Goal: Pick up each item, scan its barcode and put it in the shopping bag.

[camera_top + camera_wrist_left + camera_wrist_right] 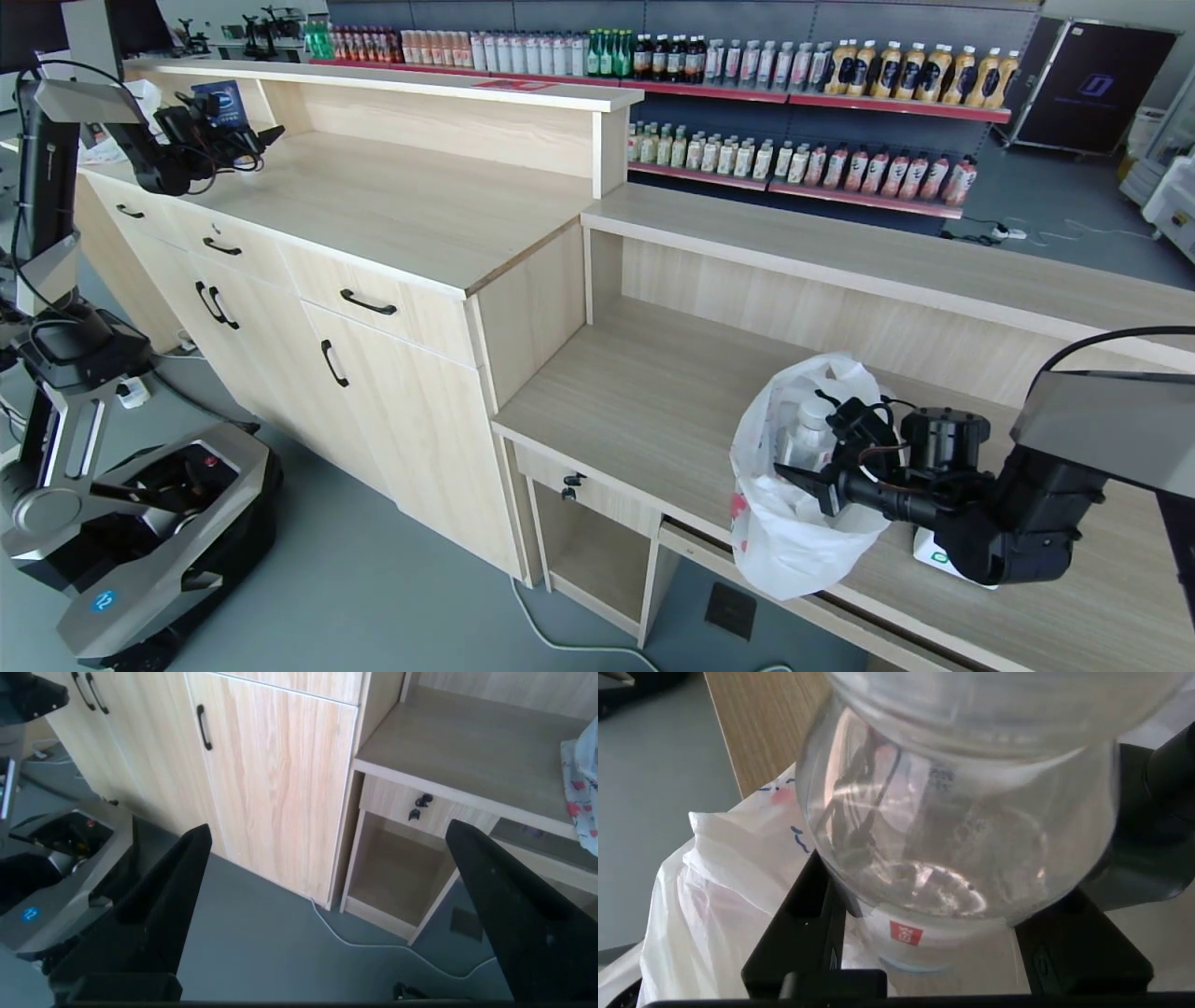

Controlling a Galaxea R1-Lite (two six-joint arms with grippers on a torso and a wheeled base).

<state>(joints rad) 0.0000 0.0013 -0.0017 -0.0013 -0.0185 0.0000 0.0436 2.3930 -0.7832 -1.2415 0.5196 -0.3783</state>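
The wooden counter runs beneath the right pincer, its lower step carrying the bag. A taller cabinet block stands well off to the pincer's left. Far beyond the pincer, across the counter's back ledge, stretch shelves of drink bottles.

The white plastic shopping bag sits at the counter's front edge, directly at the right pincer's tips, with its mouth open toward them. In the right wrist view the bag lies crumpled just under the fingers.

The right pincer is closed onto a clear plastic bottle, one finger on each side of its body. The bottle is held in the bag's mouth. A small white object with a green mark rests on the counter under that arm's wrist.

The left pincer gapes wide, gripping nothing, above grey floor in front of a cabinet door.
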